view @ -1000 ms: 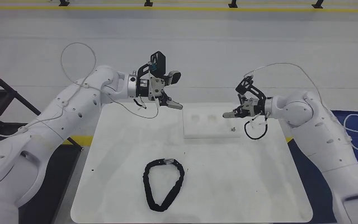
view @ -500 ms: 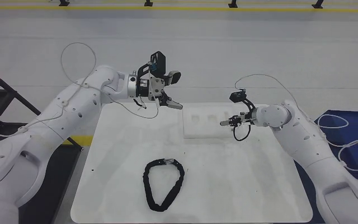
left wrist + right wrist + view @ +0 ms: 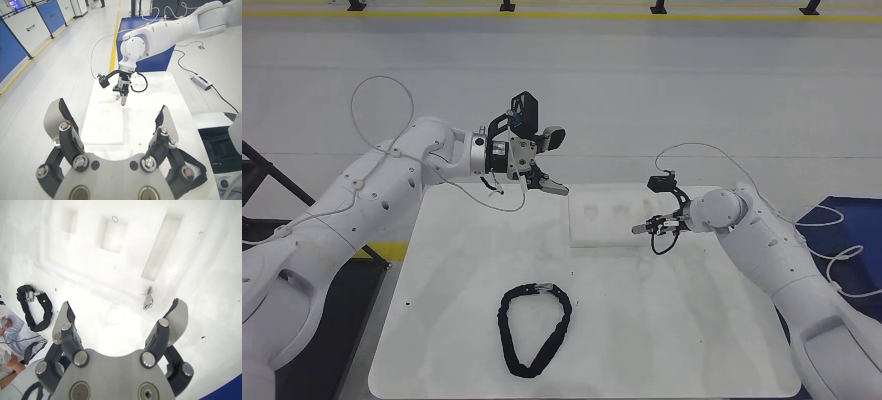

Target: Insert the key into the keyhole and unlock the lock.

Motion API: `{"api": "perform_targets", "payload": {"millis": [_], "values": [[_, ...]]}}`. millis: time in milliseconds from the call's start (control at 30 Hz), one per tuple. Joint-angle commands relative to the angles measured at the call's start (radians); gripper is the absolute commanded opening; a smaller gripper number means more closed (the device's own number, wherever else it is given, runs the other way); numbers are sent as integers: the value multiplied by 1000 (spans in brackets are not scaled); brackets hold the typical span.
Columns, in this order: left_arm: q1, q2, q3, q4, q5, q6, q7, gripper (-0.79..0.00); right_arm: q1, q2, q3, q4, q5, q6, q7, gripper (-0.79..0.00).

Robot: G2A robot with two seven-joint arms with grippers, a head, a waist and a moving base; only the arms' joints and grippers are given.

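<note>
Key (image 3: 148, 302) lies on foam block (image 3: 132, 262); chain lock (image 3: 36, 308) well apart.
Right gripper (image 3: 122, 304) by key, fingers open; left gripper (image 3: 112, 106) fingers open too.

Printed logo on white partition panel (image 3: 22, 32)

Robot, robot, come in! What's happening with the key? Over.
Left gripper open, empty. Right gripper open above key, not touching. Key lies on foam tray; chain lock apart. Nothing blocking key.
</note>
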Motion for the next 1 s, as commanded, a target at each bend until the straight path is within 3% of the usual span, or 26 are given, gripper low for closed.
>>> {"api": "perform_targets", "payload": {"millis": [0,300,667,800,867,933,967], "values": [[0,0,0,0,0,0,0,0,0,0,0,-1,0,0,0,0],[0,0,0,0,0,0,0,0,-9,1,3,-7,1,1,-12,0],[0,0,0,0,0,0,0,0,-36,13,31,-107,-66,205,10,0],[0,0,0,0,0,0,0,0,-43,13,35,-130,-87,246,21,-83],[0,0,0,0,0,0,0,0,-48,12,38,-131,-91,267,21,-188],[0,0,0,0,0,0,0,0,-49,10,39,-126,-101,289,20,-225],[0,0,0,0,0,0,0,0,-50,9,39,-126,-101,291,19,-305]]}}
